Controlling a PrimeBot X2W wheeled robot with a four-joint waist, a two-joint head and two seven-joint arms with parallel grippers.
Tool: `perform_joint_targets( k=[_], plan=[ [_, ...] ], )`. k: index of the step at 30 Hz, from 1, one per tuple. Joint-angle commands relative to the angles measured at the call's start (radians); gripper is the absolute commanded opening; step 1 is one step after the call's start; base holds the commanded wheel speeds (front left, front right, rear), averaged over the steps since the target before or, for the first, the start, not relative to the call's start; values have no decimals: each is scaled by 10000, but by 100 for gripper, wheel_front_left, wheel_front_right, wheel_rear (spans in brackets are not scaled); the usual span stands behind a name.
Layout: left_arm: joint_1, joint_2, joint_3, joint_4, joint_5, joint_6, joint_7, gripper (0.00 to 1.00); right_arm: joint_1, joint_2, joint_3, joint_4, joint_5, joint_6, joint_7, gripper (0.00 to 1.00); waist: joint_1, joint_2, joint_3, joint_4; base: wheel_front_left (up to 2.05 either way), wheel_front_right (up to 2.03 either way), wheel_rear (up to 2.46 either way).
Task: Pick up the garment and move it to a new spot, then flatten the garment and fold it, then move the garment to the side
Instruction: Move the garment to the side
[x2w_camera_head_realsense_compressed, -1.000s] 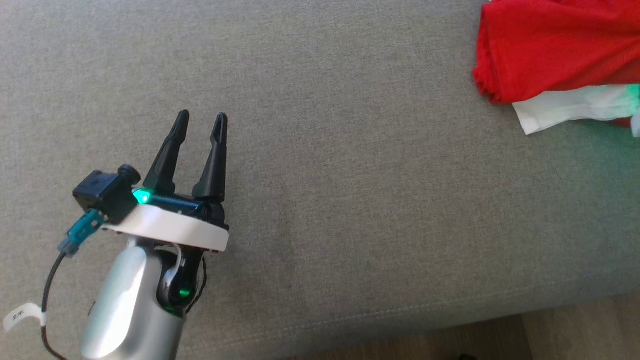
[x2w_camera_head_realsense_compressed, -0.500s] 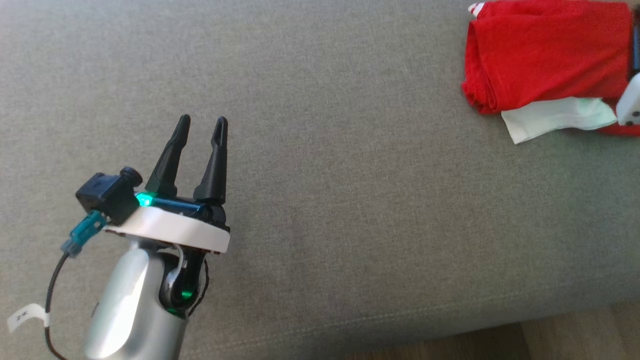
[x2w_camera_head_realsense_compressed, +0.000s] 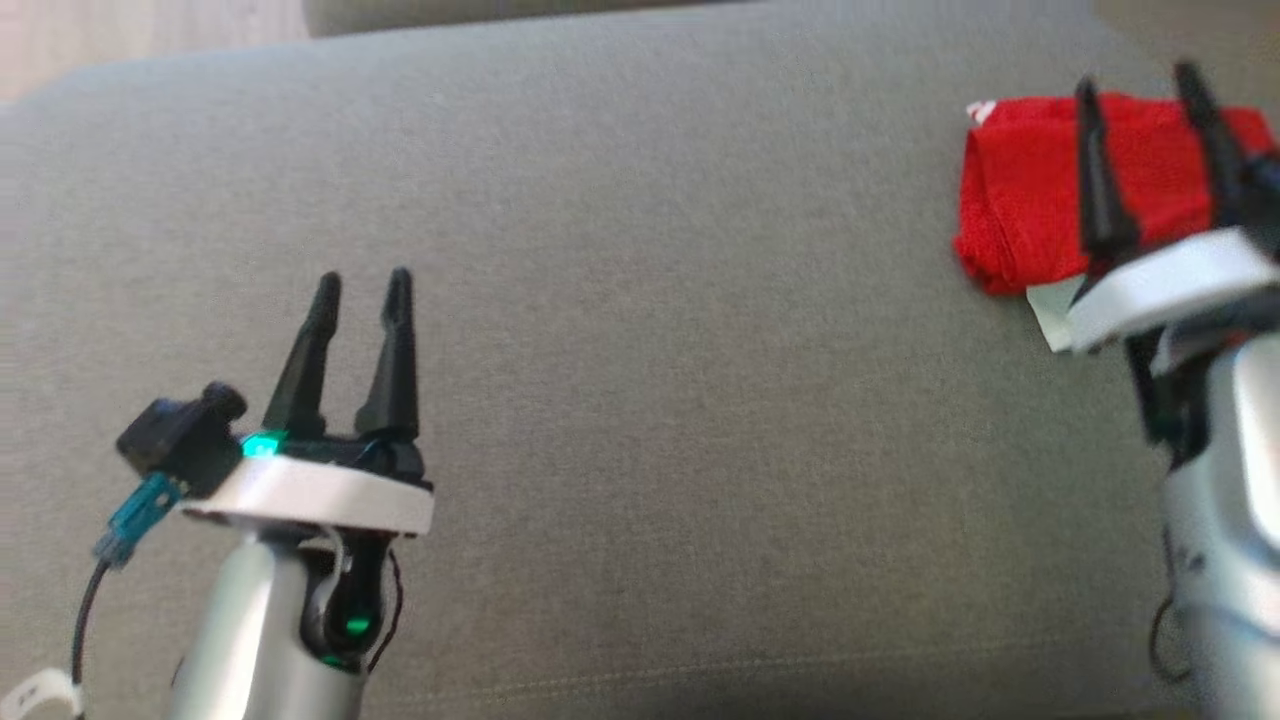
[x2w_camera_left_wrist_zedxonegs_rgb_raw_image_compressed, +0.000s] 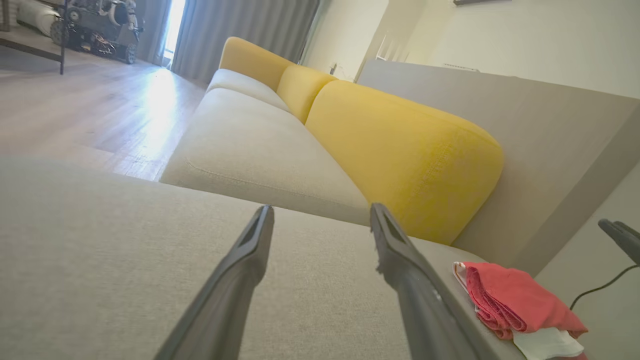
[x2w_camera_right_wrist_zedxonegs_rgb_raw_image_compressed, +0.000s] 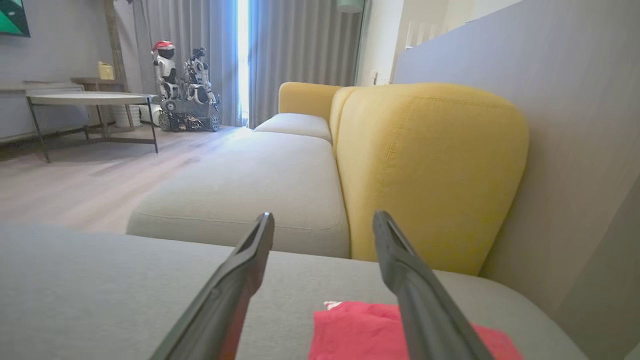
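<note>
I am holding my right gripper (x2w_camera_head_realsense_compressed: 1138, 85), fingers apart and empty, just over the folded red garment (x2w_camera_head_realsense_compressed: 1020, 200), which is lying as a soft, layered block at the right end of the grey woven sofa cushion (x2w_camera_head_realsense_compressed: 700, 350), seemingly set aside there. My left gripper (x2w_camera_head_realsense_compressed: 364, 277) is hovering spread and empty over bare cushion, well apart.
</note>
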Motion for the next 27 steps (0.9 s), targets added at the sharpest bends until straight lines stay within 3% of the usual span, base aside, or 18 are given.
perform_joint_targets(
  k=[1, 11, 27],
  plan=[
    [-70, 43, 420, -338, -32, -63, -120, 100, -16, 85, 147, -463, 70, -7, -125, 100, 0, -1, -270, 236, 0, 0, 0],
    [561, -16, 760, -578, 3, -63, -120, 100, 1950, 1148, -221, -1200, 276, -7, -1122, 100, 0, -1, -831, 631, 0, 0, 0],
    [1289, -19, 1357, -1032, 359, 140, -120, 100, 3337, 1628, -181, -975, -161, -7, -1849, 100, 0, -1, -980, 695, 0, 0, 0]
  ],
)
